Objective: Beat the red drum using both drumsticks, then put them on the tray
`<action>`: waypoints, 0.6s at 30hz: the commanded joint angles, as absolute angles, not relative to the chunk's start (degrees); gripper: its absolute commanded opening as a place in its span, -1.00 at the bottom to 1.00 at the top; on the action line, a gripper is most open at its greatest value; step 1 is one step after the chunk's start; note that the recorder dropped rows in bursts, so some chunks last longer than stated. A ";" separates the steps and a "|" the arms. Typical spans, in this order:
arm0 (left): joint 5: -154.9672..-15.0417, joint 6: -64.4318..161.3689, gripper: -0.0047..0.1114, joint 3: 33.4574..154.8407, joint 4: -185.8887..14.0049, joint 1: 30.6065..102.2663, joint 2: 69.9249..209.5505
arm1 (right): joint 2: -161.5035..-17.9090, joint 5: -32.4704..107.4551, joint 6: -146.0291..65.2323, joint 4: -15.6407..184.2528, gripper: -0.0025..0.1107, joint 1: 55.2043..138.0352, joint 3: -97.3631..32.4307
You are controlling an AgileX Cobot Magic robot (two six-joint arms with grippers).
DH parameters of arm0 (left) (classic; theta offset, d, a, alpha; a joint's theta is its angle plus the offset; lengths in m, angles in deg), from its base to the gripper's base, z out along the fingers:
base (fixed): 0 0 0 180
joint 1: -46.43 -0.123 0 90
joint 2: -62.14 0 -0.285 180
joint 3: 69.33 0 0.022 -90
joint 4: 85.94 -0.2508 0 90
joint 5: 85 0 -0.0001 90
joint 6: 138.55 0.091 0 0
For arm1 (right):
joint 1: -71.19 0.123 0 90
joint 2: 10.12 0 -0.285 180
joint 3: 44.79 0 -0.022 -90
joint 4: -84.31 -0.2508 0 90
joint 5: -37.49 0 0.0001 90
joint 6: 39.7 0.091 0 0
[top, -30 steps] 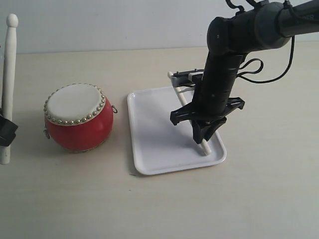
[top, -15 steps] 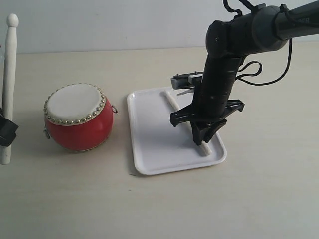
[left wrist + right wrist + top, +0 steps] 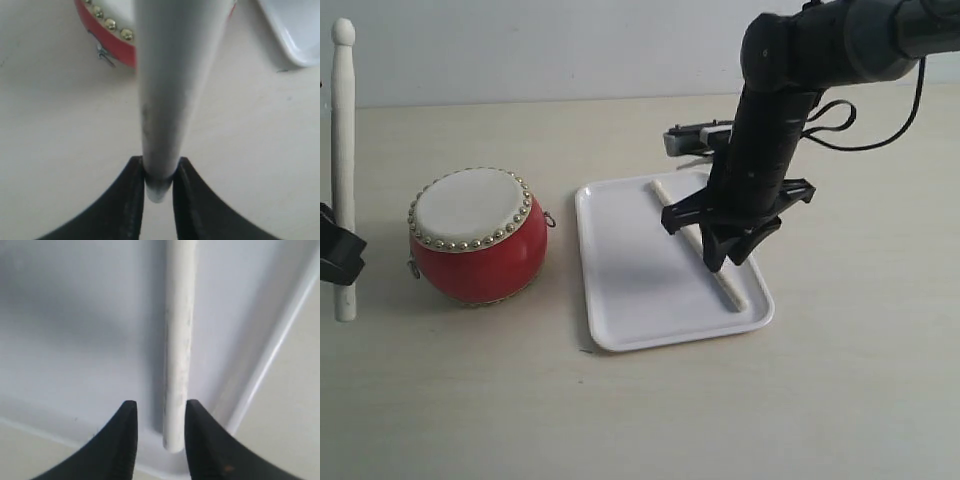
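Note:
The red drum (image 3: pixel 472 235) stands left of the white tray (image 3: pixel 620 290). One drumstick (image 3: pixel 728 292) lies flat in the tray, slanting along its right side. My right gripper (image 3: pixel 723 262) hangs just above that stick's near half, open. In the right wrist view the stick (image 3: pixel 178 340) lies on the tray (image 3: pixel 75 315) between the spread fingers, apart from both. At the far left my left gripper (image 3: pixel 334 258) is shut on the other drumstick (image 3: pixel 343 150), held upright with its rounded tip on top. The left wrist view shows the stick (image 3: pixel 162 90) pinched between the fingers, with the drum (image 3: pixel 112 37) beyond.
The drum and tray sit on a pale beige tabletop (image 3: pixel 740 410) with a light wall behind. The right arm (image 3: pixel 775 110) and its black cable (image 3: pixel 840 125) rise over the tray's far right corner. A corner of the tray (image 3: pixel 295 30) shows in the left wrist view.
The right gripper has lifted a little off the stick, whose far end came down from above the rim to lie flat in the tray. The left gripper and its stick shifted slightly right.

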State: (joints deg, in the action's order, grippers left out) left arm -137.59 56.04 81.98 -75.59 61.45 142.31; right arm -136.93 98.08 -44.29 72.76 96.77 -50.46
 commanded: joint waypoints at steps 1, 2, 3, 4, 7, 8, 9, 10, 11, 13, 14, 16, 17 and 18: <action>-130.48 62.02 -0.92 78.12 -63.48 61.90 142.00 | -127.26 96.69 -46.45 73.96 -0.39 96.51 -47.44; -129.26 65.26 -0.92 77.17 -60.36 61.90 142.12 | -124.63 95.20 -46.71 74.07 -0.39 96.51 -46.09; -128.36 68.30 -0.92 76.26 -56.72 61.90 142.40 | -122.36 93.27 -47.00 74.39 -0.39 96.51 -44.25; -128.21 71.45 -0.92 75.80 -53.20 61.90 142.67 | -118.85 89.98 -47.25 74.39 -0.39 96.51 -42.10; -129.94 80.82 -0.92 74.87 -43.78 61.90 143.75 | -110.69 81.89 -51.82 69.38 -0.39 96.51 -34.72; -130.82 82.88 -0.92 74.72 -41.38 61.90 143.94 | -108.67 79.84 -54.85 66.81 -0.39 96.51 -32.88; -131.57 84.93 -0.92 74.51 -39.36 61.90 144.16 | -106.80 78.65 -57.80 64.10 -0.39 96.51 -31.11; -131.98 87.29 -0.92 74.30 -37.13 61.90 144.39 | -104.53 77.53 -63.34 59.38 -0.39 96.51 -28.63; -132.11 90.00 -0.92 73.97 -35.34 61.90 144.53 | -103.04 77.42 -67.66 55.81 -0.39 96.51 -27.19; -132.11 94.48 -0.92 72.92 -31.63 61.90 144.77 | -101.14 77.29 -78.77 46.10 -0.39 96.51 -24.21; -132.11 95.82 -0.92 72.74 -30.42 61.90 144.89 | -100.70 77.05 -82.91 41.24 -0.39 96.51 -23.19; -132.52 97.06 -0.92 72.31 -28.59 61.90 145.92 | -100.38 76.73 -92.36 31.64 -0.39 96.51 -21.43; -132.74 97.06 -0.92 72.09 -28.05 61.90 146.51 | -100.38 77.42 -97.76 27.79 -0.39 96.51 -20.94; -133.46 97.06 -0.92 72.09 -28.05 61.90 147.24 | -100.52 78.85 -103.51 22.84 -0.39 96.51 -20.71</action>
